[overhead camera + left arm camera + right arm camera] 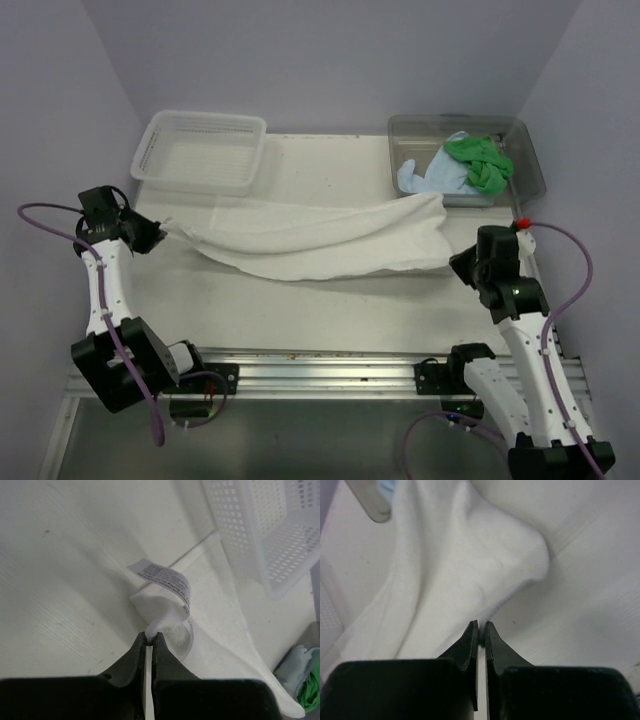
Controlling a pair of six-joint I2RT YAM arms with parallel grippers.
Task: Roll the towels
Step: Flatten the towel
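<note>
White towel (320, 240) lies stretched across the table (300, 305), long axis left to right, with loose folds along its length. It is flat, not rolled.

Left gripper (150, 639): fingers pressed together on the towel's left corner, right by the sewn-in label (165, 576) (the print is too small to read).

Right gripper (481, 631): fingers nearly touching, pinching the towel's right edge, where the cloth bunches into a rounded fold just ahead of the tips.

Green towel (478, 160) and blue towel (425, 178) are crumpled together inside the clear tub (532, 165) at far right, green partly on top of blue.

White lattice basket (200, 150) sits at far left, just beyond the white towel's left end.
</note>
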